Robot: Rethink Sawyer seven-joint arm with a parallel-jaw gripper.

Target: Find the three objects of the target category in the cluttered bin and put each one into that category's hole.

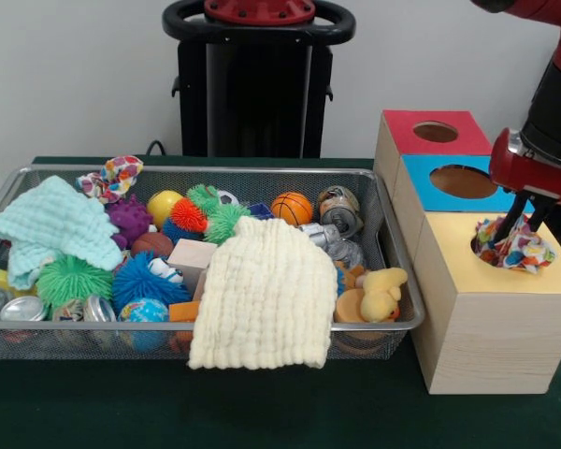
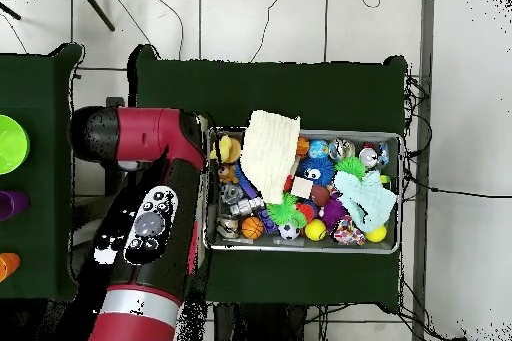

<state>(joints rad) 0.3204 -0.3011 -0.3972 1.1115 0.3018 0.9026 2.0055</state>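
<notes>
Ruffled fabric piece sits in the yellow box's hole, pinched between the fingers.

The desk wears a dark green cloth. Resting straight on it at about nine o'clock in the front view is the wire mesh basket, and at three o'clock, just beside the basket, three wooden boxes stand in a row: yellow-topped box nearest, blue-topped box behind, red-topped box farthest.
</notes>
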